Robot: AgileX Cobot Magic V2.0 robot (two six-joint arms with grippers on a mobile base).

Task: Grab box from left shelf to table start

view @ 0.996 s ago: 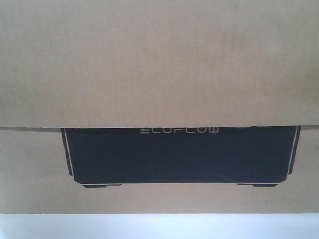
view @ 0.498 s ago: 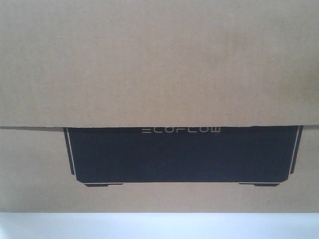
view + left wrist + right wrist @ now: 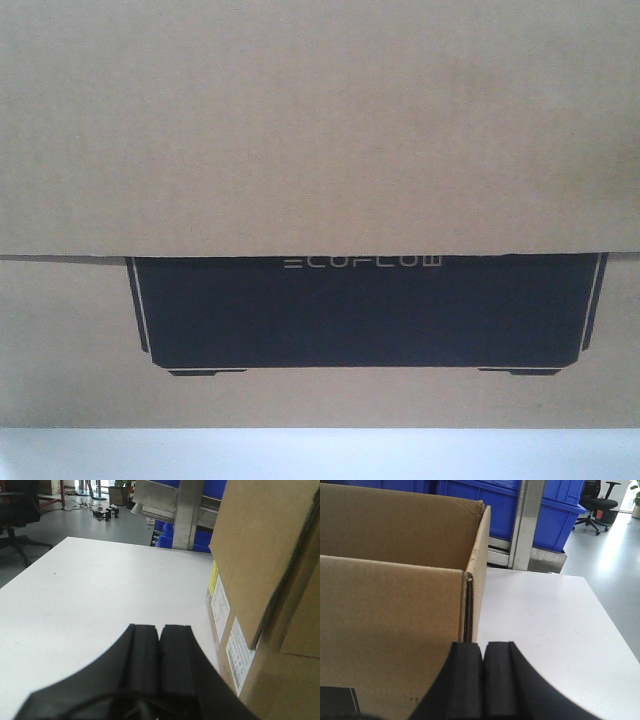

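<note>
Item: the box [image 3: 320, 130], brown corrugated, black panel lettered ECOFLOW. Location: resting on the white tabletop [image 3: 95, 595], filling the front view; shelf uprights and blue bins [image 3: 485, 497] stand behind it.

Step in hand: judged to be the placing stage, box already down on the tabletop. Next move calls for drawing both arms clear sideways without dragging the carton.

Left claw [image 3: 160, 635]: fingers pressed together, gripping nothing, low over the tabletop just beside the box's labelled side.

Right claw [image 3: 482, 652]: fingers together, empty, close to the box's corner edge; contact with the cardboard cannot be told from this angle.
</note>
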